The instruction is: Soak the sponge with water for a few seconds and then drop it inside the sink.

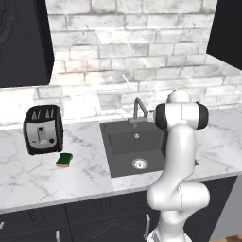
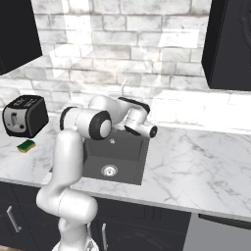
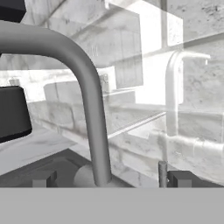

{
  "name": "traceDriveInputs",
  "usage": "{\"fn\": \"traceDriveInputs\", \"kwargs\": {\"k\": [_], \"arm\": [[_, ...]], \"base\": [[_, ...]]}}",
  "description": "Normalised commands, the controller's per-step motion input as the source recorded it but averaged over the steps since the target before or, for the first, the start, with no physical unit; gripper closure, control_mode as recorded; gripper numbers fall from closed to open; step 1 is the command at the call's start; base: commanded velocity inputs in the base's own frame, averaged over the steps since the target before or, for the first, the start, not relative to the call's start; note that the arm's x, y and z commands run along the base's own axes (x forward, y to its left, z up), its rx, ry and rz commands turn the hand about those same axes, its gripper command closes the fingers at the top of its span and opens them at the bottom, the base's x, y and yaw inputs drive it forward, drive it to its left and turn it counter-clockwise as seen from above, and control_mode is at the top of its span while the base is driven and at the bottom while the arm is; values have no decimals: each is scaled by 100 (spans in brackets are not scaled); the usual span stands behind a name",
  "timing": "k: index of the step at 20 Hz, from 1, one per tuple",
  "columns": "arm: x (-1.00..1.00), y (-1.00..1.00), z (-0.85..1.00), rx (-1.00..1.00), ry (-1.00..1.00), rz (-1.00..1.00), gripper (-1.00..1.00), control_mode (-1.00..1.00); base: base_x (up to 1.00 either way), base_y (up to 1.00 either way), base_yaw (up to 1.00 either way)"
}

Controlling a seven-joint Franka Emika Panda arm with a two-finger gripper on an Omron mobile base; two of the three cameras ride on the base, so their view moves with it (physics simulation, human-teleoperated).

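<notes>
The sponge (image 1: 64,160) lies flat on the marble counter (image 1: 28,175), green side up, just in front of the toaster (image 1: 43,128) and well left of the sink (image 1: 124,158); its long axis runs roughly front to back, slightly skewed. The gripper (image 3: 107,177) stands wide and empty, close up to the gooseneck tap (image 3: 89,100) over the basin

No readable text — no labels, brands, numbers on anything.

White rounded arm (image 1: 177,156), dark bands at joints, seemingly dark end effector (image 3: 107,178) tips
</notes>
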Motion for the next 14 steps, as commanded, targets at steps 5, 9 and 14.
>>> {"fn": "traceDriveInputs", "kwargs": {"k": [5, 9, 14], "arm": [[27, 0, -11, 0, 0, 0, -100, -100], [17, -5, -6, 0, 0, 0, -100, -100], [14, -14, -2, 0, 0, -3, -100, -100]], "base": [[0, 0, 0], [0, 0, 0], [0, 0, 0]]}}
